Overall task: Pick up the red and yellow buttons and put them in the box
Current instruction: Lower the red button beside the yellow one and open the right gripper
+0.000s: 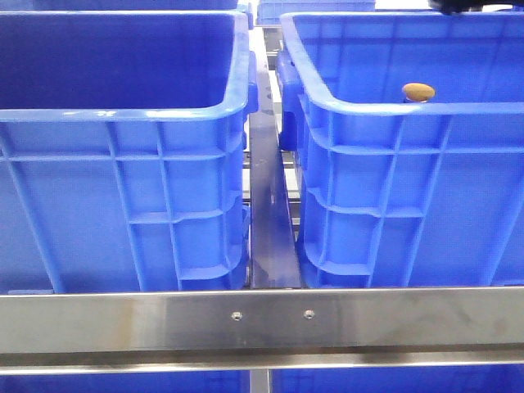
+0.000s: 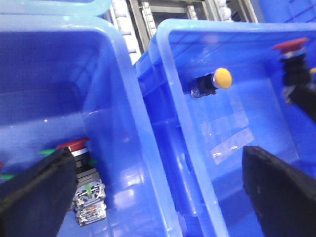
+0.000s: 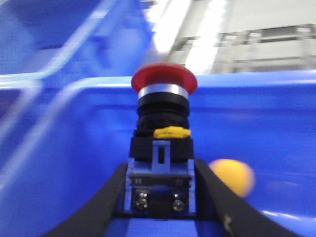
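Right gripper [image 3: 159, 197] jaws clamped on red button [image 3: 163, 80] above right bin [image 1: 393, 106] rim; yellow button [image 2: 222, 78] inside it, near wall. Left gripper [image 2: 153, 190] jaws apart, straddling adjoining bin rims.

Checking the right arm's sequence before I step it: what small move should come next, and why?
Probably lower a little and open the jaws. The right gripper holds the red button upright over the right bin, where the yellow button already sits, so release looks due.
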You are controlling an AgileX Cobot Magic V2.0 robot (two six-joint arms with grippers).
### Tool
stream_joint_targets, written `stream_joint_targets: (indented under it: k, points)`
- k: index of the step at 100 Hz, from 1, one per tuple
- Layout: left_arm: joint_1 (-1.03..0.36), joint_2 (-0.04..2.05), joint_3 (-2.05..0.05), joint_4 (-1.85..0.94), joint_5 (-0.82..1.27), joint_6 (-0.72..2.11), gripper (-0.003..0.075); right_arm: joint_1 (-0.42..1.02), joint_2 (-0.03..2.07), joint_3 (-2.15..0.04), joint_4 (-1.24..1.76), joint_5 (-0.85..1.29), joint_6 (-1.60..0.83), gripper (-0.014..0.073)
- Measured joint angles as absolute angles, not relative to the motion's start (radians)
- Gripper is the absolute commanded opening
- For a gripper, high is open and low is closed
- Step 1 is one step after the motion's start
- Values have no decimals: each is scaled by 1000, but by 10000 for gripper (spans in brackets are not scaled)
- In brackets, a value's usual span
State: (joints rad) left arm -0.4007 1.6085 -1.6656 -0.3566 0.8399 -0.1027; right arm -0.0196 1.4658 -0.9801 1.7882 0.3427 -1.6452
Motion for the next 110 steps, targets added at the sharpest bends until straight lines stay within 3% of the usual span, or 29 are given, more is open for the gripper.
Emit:
stream_joint_targets:
  k: [29,110]
  points:
    - [-401,1608,-1666,-343,846,-99,628,-20,1528,-980,1781,141,-1645,192]
    - [-401,1608,-1666,-337,846,-93,628,-20,1825,-1056,1781,131,-1645,192]
